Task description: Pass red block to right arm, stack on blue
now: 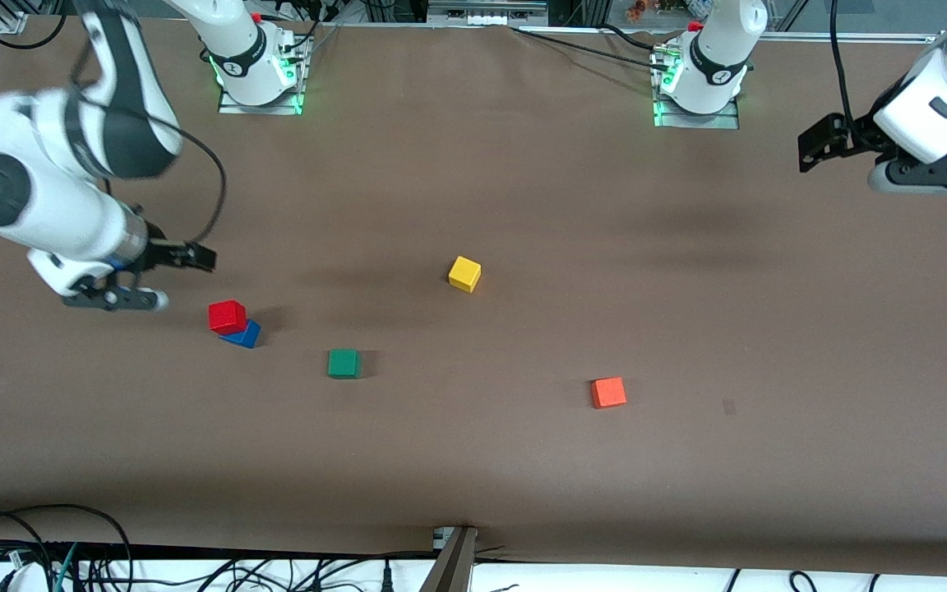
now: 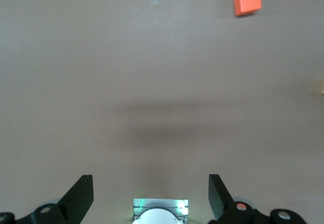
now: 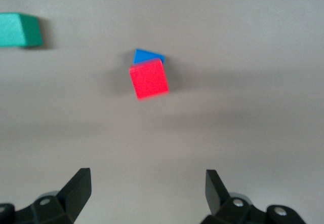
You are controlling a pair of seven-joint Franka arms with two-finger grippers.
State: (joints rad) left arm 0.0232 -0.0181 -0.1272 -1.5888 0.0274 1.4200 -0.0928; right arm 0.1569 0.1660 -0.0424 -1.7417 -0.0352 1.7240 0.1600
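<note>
The right gripper [image 1: 182,275] hangs with fingers spread and empty over bare table at the right arm's end, high up and clear of the stack. The red block [image 1: 227,316] sits on the blue block [image 1: 243,335], twisted and overhanging an edge. The stack looks done, though skewed. The left gripper [image 1: 819,148] waits spread wide, well apart, over its own end.

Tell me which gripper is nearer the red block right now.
Right. The right gripper, open and empty, is high in the air, clear of the red block, which sits on the blue cube. The left gripper, open, waits up at the left arm's end of the table.
</note>
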